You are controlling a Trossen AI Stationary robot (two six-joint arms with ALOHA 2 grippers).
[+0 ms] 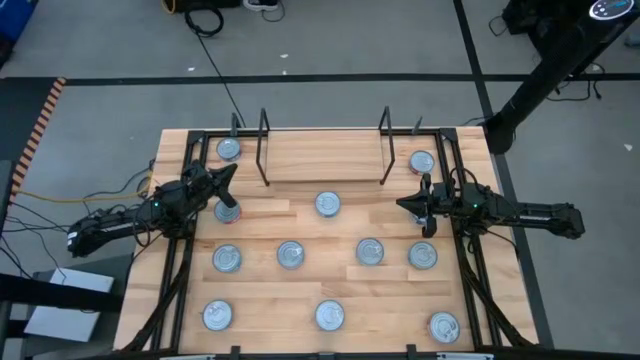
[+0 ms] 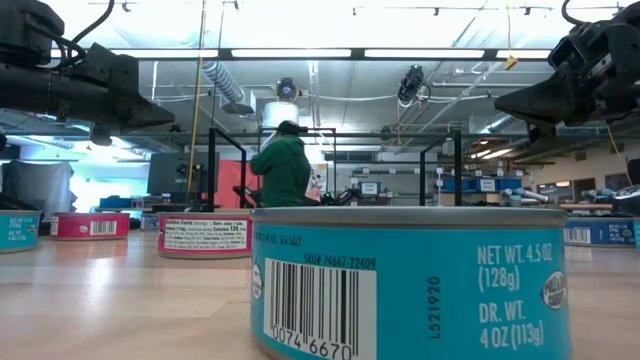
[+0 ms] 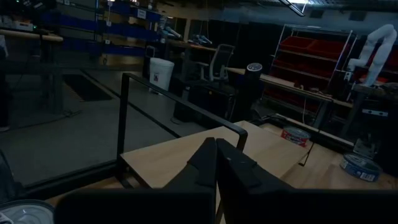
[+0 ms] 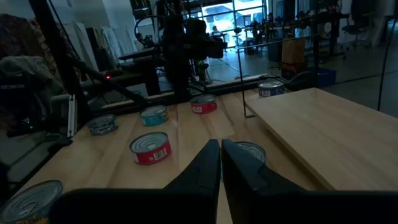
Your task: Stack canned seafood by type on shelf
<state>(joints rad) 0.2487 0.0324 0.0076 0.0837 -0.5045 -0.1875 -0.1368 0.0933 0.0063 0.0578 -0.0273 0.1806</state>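
- The left hand (image 1: pixel 228 177) of the dark left arm hovers near the desk's left edge, its fingers pressed together with nothing held; a small flat round tin with a shiny silver lid and red side label (image 1: pixel 227 211) sits on the desk just beside it.
- Another silver-lidded tin (image 1: pixel 228 150) rests in the far left corner of the light-wood desk (image 1: pixel 300 225).
- The narrow light-wood shelf board with thin black wire uprights (image 1: pixel 325 157) lies along the far edge, nothing stacked on it.
- The remaining round tins are spread singly over the desk: one (image 1: pixel 327 204) just before the shelf, a middle row of four, and three along the near edge.
- A tin (image 1: pixel 422 162) sits in the far right corner.
- The right hand (image 1: pixel 410 206) hangs near the right edge, fingers closed together and empty.
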